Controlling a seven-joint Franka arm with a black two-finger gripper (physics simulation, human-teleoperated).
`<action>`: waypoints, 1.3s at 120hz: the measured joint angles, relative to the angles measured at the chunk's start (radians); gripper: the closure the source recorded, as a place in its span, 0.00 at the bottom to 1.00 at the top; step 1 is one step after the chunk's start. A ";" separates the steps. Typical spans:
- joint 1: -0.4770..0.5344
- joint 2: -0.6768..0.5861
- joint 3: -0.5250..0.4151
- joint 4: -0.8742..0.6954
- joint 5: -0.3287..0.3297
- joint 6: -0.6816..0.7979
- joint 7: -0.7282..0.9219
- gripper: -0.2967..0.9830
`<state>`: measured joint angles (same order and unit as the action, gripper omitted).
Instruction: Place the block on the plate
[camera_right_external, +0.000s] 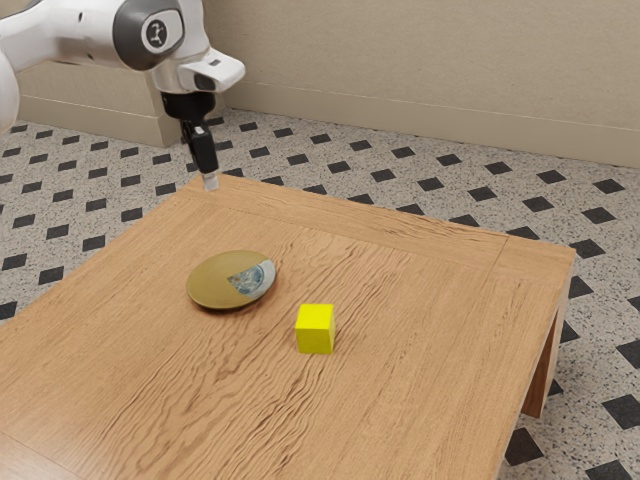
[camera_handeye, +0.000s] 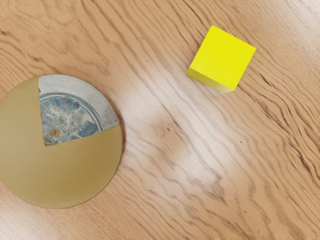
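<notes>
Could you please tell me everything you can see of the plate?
The round, mustard-coloured plate has one wedge showing a pale grey rim and mottled blue-grey centre; its material is unclear. It lies on the brown wooden table, bearing nothing, apart from the yellow cube-shaped block.

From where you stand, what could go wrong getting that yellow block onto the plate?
The yellow block sits close to the plate, so a low sideways path might knock the plate. The block also stands turned at an angle to the wood grain in the wrist view, so a grasp that ignores its faces could twist it or slip. And the plate looks fairly small, so a release off its middle might leave the block at the rim, where it could tip off.
</notes>
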<state>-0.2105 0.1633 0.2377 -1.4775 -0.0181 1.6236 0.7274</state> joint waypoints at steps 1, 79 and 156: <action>0.000 0.000 0.000 0.000 0.000 0.000 0.002 0.23; -0.107 0.108 -0.046 -0.088 0.002 0.063 0.161 0.23; -0.132 0.284 -0.078 -0.211 -0.085 0.428 0.300 0.23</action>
<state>-0.3428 0.4469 0.1595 -1.6890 -0.1034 2.0512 1.0276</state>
